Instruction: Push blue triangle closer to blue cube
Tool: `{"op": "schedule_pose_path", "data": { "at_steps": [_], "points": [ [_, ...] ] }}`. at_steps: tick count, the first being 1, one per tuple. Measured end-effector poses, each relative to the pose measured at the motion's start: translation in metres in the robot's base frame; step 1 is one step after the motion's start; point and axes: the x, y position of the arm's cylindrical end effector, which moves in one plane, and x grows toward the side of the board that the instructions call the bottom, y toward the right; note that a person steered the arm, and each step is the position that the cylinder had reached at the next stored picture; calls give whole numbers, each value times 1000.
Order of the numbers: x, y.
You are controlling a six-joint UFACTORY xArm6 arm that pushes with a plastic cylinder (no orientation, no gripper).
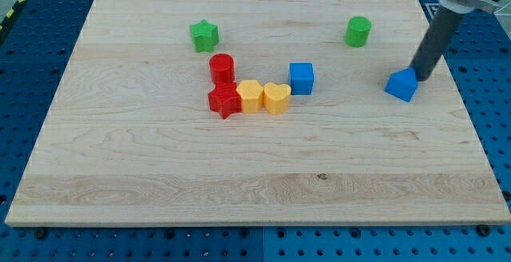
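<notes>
The blue triangle [402, 85] lies near the board's right edge. The blue cube [301, 78] stands left of it, around the board's middle, with a wide gap between them. My tip [421, 79] rests just right of the blue triangle, touching or almost touching its upper right side. The dark rod rises from there toward the view's top right.
A green star [204, 35] sits at upper left and a green cylinder [358, 31] at upper right. A red cylinder [222, 68], red star [224, 101], yellow hexagon [250, 96] and yellow heart [276, 97] cluster left of the blue cube. The wooden board [239, 182] lies on a blue pegboard.
</notes>
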Motion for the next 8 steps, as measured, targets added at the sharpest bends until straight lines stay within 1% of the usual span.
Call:
{"op": "schedule_pose_path", "data": {
  "at_steps": [1, 2, 3, 5, 8],
  "points": [
    [-1, 17],
    [-1, 76],
    [17, 79],
    [32, 27],
    [33, -89]
  ]
}}
